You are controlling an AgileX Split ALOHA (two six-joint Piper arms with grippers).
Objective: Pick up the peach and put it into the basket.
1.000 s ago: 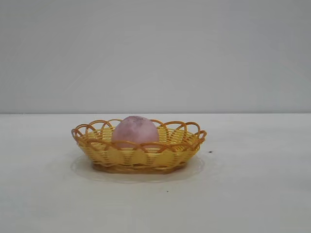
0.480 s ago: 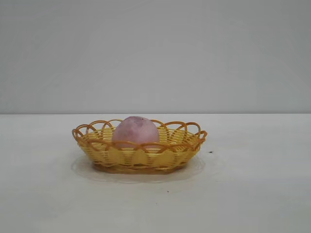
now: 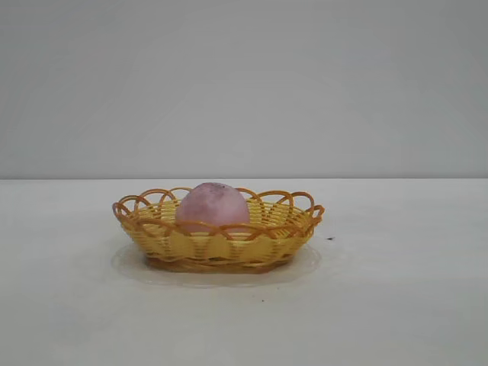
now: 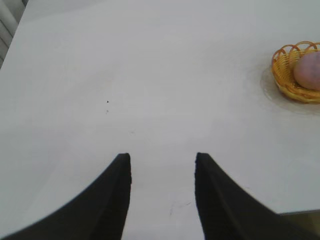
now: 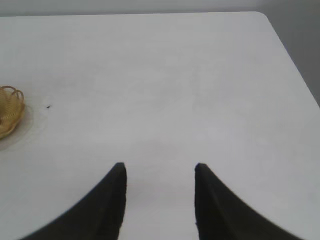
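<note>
The pink-mauve peach (image 3: 212, 205) lies inside the yellow-orange woven basket (image 3: 229, 245) in the middle of the white table. Both also show in the left wrist view, the peach (image 4: 308, 71) in the basket (image 4: 283, 70) far off. The right wrist view shows only a bit of the basket's rim (image 5: 9, 114). My left gripper (image 4: 162, 158) is open and empty over bare table, well away from the basket. My right gripper (image 5: 160, 167) is open and empty over bare table on the other side. Neither arm shows in the exterior view.
The white table (image 3: 396, 305) spreads around the basket. Its far edge and rounded corner (image 5: 260, 16) show in the right wrist view. A small dark speck (image 3: 329, 239) lies near the basket.
</note>
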